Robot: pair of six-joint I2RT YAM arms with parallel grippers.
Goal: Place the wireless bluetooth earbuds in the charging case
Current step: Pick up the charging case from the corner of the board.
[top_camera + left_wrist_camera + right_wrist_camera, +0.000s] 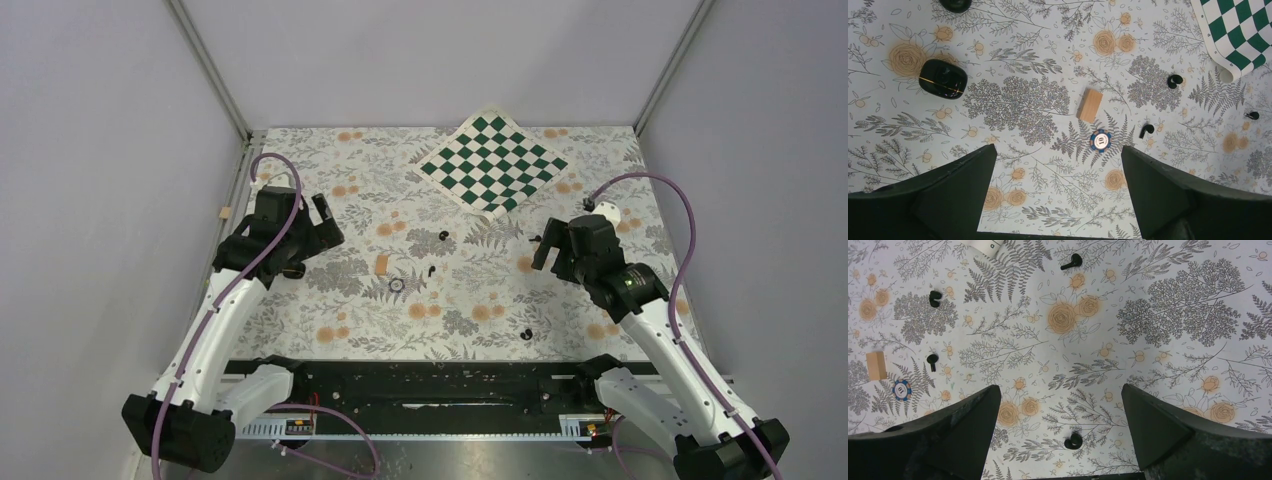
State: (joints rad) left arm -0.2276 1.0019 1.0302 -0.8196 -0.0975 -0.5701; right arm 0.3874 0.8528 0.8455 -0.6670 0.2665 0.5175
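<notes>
Showing the left gripper (1058,150) and right gripper (1057,390), jaws wide apart, empty.
The case (943,78) lies upper left in the left wrist view, well beyond the gripper. One bud (1174,81) sits right of centre. Another bud (1074,441) is low centre in the right wrist view. Other tiny dark bits (1071,261) are unclear.

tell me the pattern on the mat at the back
The mat is green-and-white checked; top external view.

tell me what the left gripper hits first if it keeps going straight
The left gripper likely meets the floral tablecloth just short of the poker chip; depth is unclear, so the chip might come first.
</notes>
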